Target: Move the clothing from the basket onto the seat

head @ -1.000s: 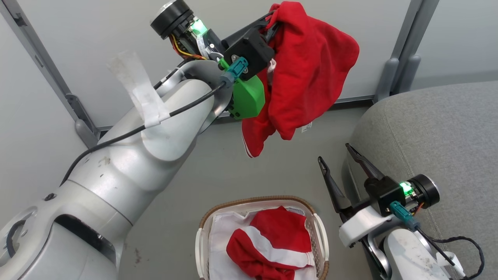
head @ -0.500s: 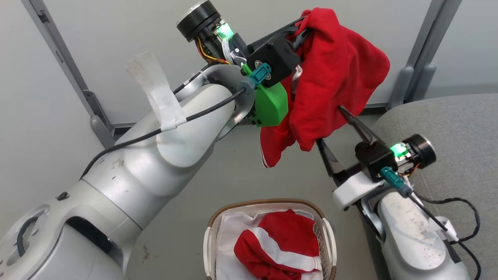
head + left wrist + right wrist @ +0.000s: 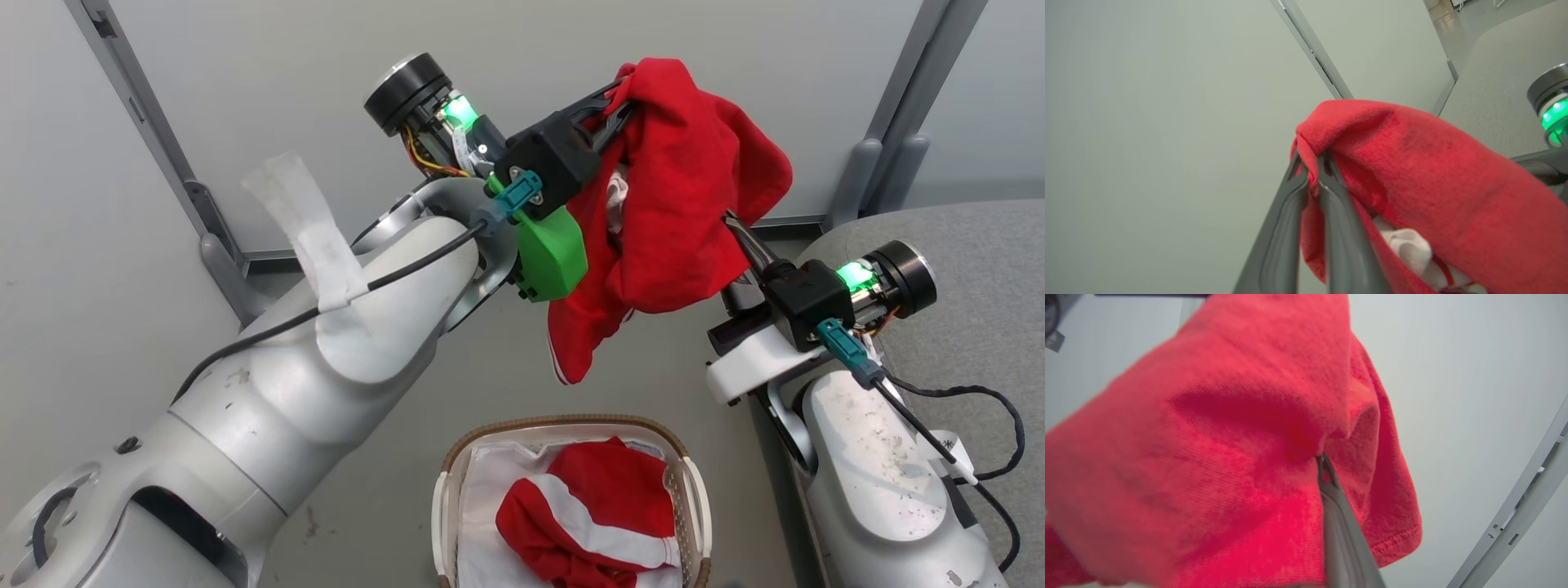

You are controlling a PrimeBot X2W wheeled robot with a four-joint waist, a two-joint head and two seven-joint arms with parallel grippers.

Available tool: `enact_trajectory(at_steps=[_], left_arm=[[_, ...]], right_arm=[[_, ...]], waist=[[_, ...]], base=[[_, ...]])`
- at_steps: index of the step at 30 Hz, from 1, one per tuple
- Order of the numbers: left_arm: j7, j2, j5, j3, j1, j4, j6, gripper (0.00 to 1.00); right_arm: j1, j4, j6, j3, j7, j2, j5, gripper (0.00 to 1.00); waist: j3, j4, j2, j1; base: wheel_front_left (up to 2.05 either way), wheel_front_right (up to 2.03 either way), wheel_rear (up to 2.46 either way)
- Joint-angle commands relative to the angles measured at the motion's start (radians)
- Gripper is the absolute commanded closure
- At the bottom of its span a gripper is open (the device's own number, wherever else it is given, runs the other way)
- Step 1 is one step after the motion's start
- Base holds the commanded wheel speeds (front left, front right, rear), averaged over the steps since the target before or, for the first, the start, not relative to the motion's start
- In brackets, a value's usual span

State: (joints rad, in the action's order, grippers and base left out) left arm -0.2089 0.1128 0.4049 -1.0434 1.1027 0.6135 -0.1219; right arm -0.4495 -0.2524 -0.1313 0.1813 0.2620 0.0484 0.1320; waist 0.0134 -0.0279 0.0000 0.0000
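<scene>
Pinching garment (image 3: 678,188): L gripper (image 3: 1310,165), R gripper (image 3: 1323,459).

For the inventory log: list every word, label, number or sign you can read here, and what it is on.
No readable text anywhere.
White tape on the left arm: blank.
White tag on the right arm's cable: too small to read.
Red garment and basket: no print visible.

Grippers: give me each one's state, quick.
Left gripper: closed, holding the hanging red garment.
Right gripper: closed on the same red garment.
</scene>
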Motion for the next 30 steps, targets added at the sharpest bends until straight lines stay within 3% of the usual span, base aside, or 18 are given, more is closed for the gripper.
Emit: enact_trajectory(at_steps=[1,9,10,12,13,14,30], left_arm=[[-0.008,0.006,0.012,0.006,-0.020,-0.004,0.009,1.00],[-0.042,0.010,0.077,0.051,-0.102,-0.020,0.015,1.00],[-0.047,0.009,0.089,0.059,-0.117,-0.022,0.015,0.93],[-0.050,0.007,0.122,0.082,-0.151,-0.026,0.013,0.55],[-0.054,0.005,0.133,0.095,-0.170,-0.031,0.013,0.13],[-0.055,0.004,0.145,0.106,-0.189,-0.033,0.012,0.00],[-0.057,-0.012,0.145,0.254,-0.516,-0.067,-0.003,0.00]], right_arm=[[-0.009,0.004,0.001,-0.003,0.005,0.004,-0.004,1.00],[-0.006,0.013,0.001,-0.027,0.005,0.004,-0.015,1.00],[-0.007,0.013,0.001,-0.031,0.005,0.004,-0.016,1.00],[-0.008,0.014,0.001,-0.041,0.005,0.004,-0.017,1.00],[-0.009,0.015,0.001,-0.048,0.005,0.004,-0.016,1.00],[-0.010,0.016,0.001,-0.051,0.005,0.004,-0.015,1.00],[0.017,0.018,0.001,-0.097,0.005,0.004,0.001,1.00]], waist=[[-0.002,0.000,0.0000,0.0000],[-0.015,0.003,0.0000,0.0000],[-0.015,0.004,0.0000,0.0000],[-0.015,0.006,0.0000,0.0000],[-0.015,0.007,0.0000,0.0000],[-0.015,0.007,0.0000,0.0000],[-0.019,0.018,0.0000,0.0000]], base=[[0.00,0.00,0.00],[0.00,0.00,0.00],[0.00,0.00,0.00],[0.00,0.00,0.00],[0.00,0.00,0.00],[0.00,0.00,0.00],[0.00,0.00,0.00]])
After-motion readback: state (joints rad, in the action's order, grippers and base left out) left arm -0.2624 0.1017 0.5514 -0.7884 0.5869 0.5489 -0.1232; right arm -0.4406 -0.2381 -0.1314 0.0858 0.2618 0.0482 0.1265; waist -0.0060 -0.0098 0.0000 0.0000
